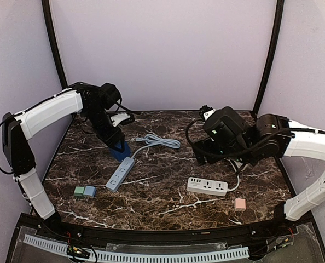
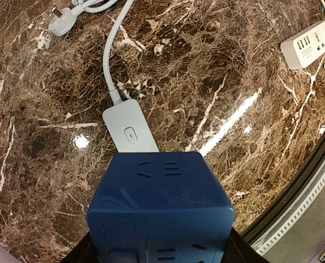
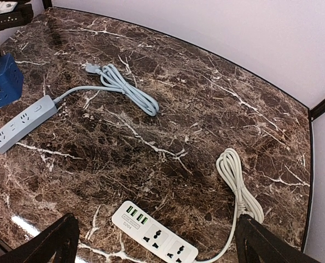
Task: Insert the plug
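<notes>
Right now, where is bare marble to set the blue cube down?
Bare marble lies between the grey power strip and the white power strip, reaching the near edge. It is crowded around the blue cube, that grey strip's end and the coiled cable.

A dark brown, white-veined marble bench (image 1: 168, 189) fills the lower centre of the frame, hemmed by plain pale lilac walls (image 1: 162, 55) and black corner posts (image 1: 54, 44) at upper left and right, a streak of glare (image 2: 233, 118) on its polished top.
</notes>
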Action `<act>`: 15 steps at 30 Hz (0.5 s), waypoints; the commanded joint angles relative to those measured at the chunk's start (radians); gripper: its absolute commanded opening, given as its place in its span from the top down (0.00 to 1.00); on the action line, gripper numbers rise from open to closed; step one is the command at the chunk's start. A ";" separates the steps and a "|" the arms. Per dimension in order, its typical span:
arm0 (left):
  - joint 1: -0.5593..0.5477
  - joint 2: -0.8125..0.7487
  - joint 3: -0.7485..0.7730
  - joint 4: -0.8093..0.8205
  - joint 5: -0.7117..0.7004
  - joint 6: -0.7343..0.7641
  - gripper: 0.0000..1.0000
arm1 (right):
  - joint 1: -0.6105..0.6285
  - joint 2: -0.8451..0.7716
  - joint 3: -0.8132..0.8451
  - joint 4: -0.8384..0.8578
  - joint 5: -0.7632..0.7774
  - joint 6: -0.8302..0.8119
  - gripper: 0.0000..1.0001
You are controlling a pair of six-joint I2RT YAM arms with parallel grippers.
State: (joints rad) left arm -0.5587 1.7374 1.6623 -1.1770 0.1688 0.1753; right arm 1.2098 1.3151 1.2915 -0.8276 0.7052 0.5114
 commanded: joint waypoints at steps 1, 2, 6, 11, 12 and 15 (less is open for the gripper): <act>0.011 0.053 0.044 -0.056 0.030 -0.006 0.99 | -0.003 -0.009 0.015 -0.031 -0.015 0.012 0.01; 0.021 0.068 0.046 -0.060 0.043 -0.021 0.99 | -0.003 -0.007 0.021 -0.036 -0.014 0.013 0.01; 0.055 0.075 0.020 -0.040 0.104 -0.085 0.99 | -0.003 -0.007 0.034 -0.049 -0.022 0.021 0.01; 0.091 0.096 0.005 -0.032 0.171 -0.095 0.99 | -0.003 -0.010 0.040 -0.059 -0.041 0.041 0.01; 0.098 0.101 0.004 -0.034 0.175 -0.109 0.99 | -0.002 -0.010 0.041 -0.062 -0.044 0.046 0.01; 0.135 0.124 0.002 -0.038 0.216 -0.127 0.99 | -0.002 -0.007 0.045 -0.062 -0.053 0.052 0.01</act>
State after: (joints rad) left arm -0.4564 1.8423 1.6783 -1.1881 0.3046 0.0837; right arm 1.2098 1.3151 1.3083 -0.8757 0.6720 0.5369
